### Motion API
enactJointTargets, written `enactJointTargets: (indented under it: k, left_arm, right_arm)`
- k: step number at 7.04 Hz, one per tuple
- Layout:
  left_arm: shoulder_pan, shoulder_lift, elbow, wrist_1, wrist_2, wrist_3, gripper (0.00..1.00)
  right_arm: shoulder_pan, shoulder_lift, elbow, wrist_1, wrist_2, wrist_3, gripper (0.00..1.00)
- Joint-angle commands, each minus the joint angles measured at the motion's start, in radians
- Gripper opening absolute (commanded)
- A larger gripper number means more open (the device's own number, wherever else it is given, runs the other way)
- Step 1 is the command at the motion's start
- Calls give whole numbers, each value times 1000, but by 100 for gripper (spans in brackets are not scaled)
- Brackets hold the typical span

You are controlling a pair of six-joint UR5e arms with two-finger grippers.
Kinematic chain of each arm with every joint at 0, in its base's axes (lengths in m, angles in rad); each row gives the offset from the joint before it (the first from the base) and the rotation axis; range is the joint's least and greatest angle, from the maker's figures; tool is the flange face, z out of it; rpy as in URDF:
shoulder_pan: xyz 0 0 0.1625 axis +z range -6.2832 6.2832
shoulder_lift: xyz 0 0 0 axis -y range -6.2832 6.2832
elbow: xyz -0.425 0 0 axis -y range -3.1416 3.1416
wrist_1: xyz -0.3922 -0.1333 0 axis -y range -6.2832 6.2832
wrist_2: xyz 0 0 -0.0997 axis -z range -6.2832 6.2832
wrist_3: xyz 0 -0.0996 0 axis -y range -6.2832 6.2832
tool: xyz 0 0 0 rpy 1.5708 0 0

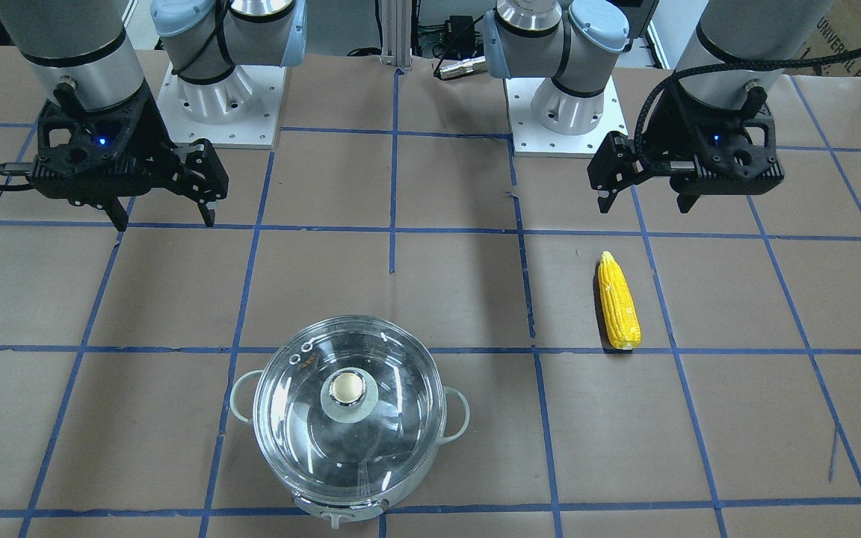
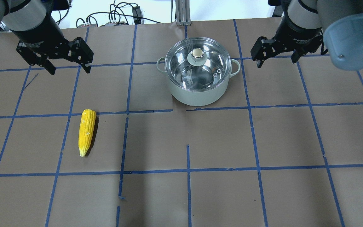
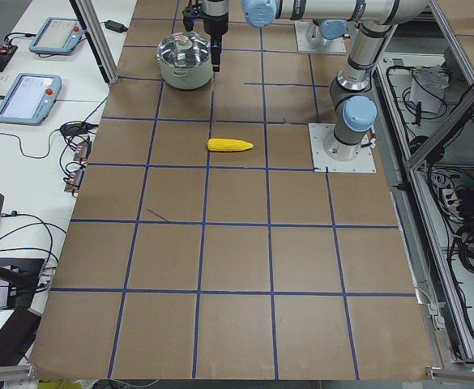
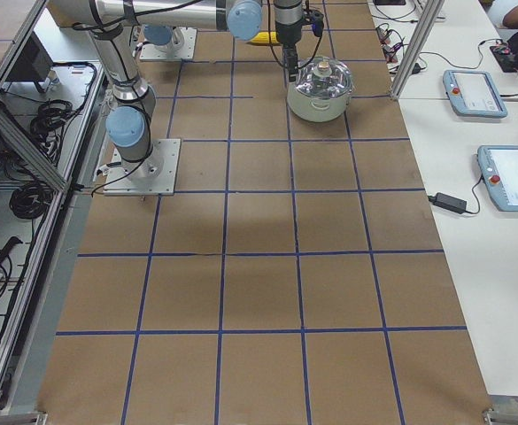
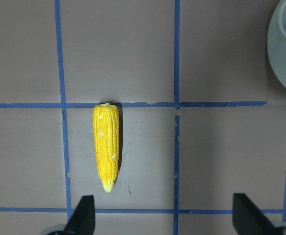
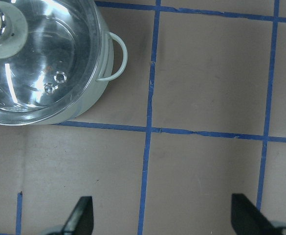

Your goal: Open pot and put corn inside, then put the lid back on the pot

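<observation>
The lid (image 1: pixel 303 407) is glass, so I judge it rather heavy, slippery and breakable; I would take it only by the knob (image 1: pixel 347 388) in its centre. It sits closed on the pot (image 2: pixel 197 94), far on the table (image 2: pixel 219 142). The corn (image 2: pixel 86 131) lies alone on the robot's left side; it looks stiff and is best taken across its middle. The left gripper (image 2: pixel 70 70) and the right gripper (image 2: pixel 276 62) hang above the table pointing down, jaws wide apart, holding nothing
</observation>
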Motion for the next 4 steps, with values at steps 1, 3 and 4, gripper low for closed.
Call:
enactJointTargets:
  k: [1, 3, 4]
  left_arm:
    - [0, -3, -1, 0, -1, 0, 100]
    - [0, 0, -8, 0, 2, 0, 100]
    - [0, 0, -11, 1, 2, 0, 100]
  right_arm:
    - [5, 1, 2, 0, -3, 2, 99]
    - [5, 0, 16, 0, -2, 4, 99]
    - [5, -2, 28, -3, -2, 5, 99]
